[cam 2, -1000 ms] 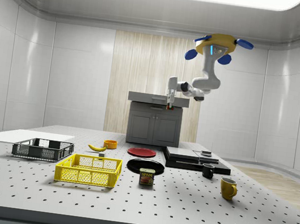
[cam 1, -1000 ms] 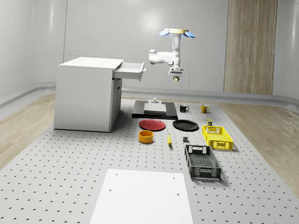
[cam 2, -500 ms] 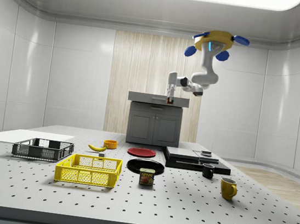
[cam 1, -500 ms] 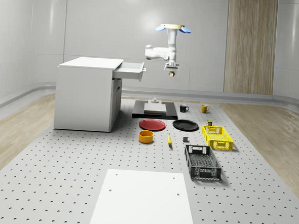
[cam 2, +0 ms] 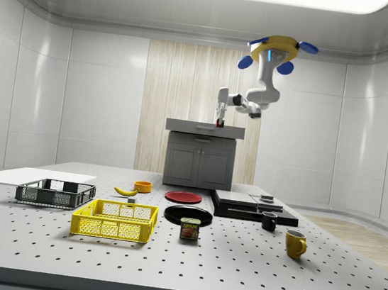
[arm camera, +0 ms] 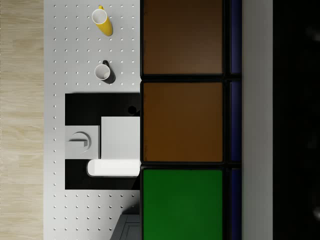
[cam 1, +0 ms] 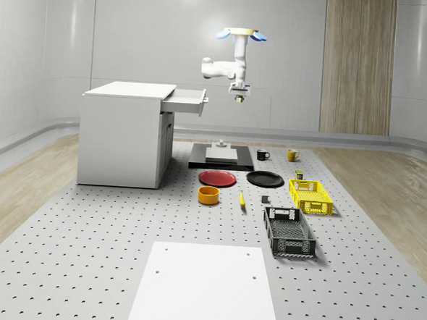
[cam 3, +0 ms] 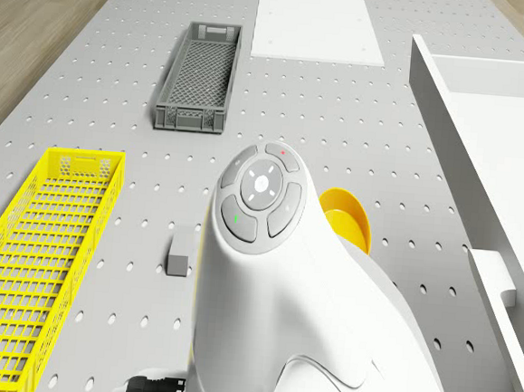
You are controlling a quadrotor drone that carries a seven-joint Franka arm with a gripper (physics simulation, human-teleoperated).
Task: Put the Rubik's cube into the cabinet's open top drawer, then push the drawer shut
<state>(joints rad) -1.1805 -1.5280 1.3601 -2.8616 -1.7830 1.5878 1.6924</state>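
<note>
While the yellow-and-blue quadrotor drone (cam 1: 243, 35) hovers high above the grey perforated surface (cam 1: 84, 254), beside the white cabinet (cam 1: 124, 136), we find the tool (cam 1: 238, 98) hanging from the white arm, level with and a little to the open side of the cabinet's pulled-out white top drawer (cam 1: 184, 100). Pinched in the tool is the multicoloured plastic Rubik's cube (arm camera: 182, 120); along the wrist we read two brown tiles and a green one pressed close to the lens, with a dark blue face turning away at the edge. So the tool is closed narrow around the cube, which rides in the air and is not yet over the drawer.

We judge the cube light, rigid and square-sided, so flat opposite faces are the right place to hold it, and a centred pinch should keep it from twisting. Its glossy tiles are probably somewhat slick, and the layers can rotate under uneven pressure, so a grip across one whole face pair suits better than one near a corner. It is unlikely to break from a short drop into the drawer.

Far below the tool lie a black slab with white blocks (arm camera: 100, 145), a black mug (arm camera: 103, 72) and a yellow mug (arm camera: 101, 21).
</note>
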